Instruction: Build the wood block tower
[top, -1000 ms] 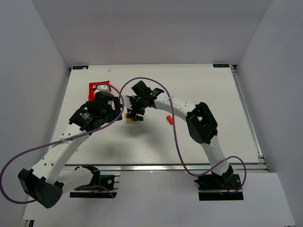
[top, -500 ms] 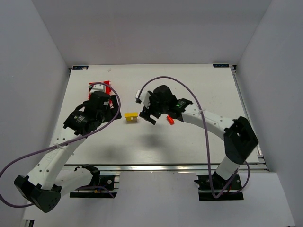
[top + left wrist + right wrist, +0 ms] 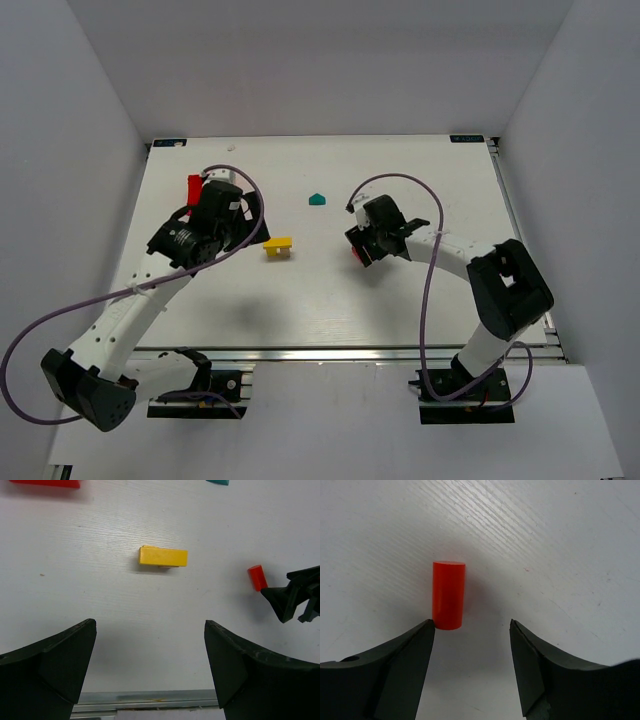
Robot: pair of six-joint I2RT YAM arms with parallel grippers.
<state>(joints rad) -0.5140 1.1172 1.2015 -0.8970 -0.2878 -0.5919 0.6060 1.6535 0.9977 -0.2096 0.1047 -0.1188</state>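
Table (image 3: 440, 300): white, pieces spread across the middle.
Left tool (image 3: 149, 627): jaws wide, empty, facing the wood block tower (image 3: 278, 247), so far only a low yellow stack left of centre.
Red bin (image 3: 193, 187): far left, mostly behind the left arm, contents not visible.
Right tool (image 3: 472, 630): jaws parted, gripping nothing, nearest to the red cylinder (image 3: 448, 595).
Cylinder lying flat, long axis pointing away from the tool, just ahead of one fingertip, off-centre from the gap. Sideways shift judged necessary before closing.
Teal block (image 3: 317, 199): loose, beyond the stack.
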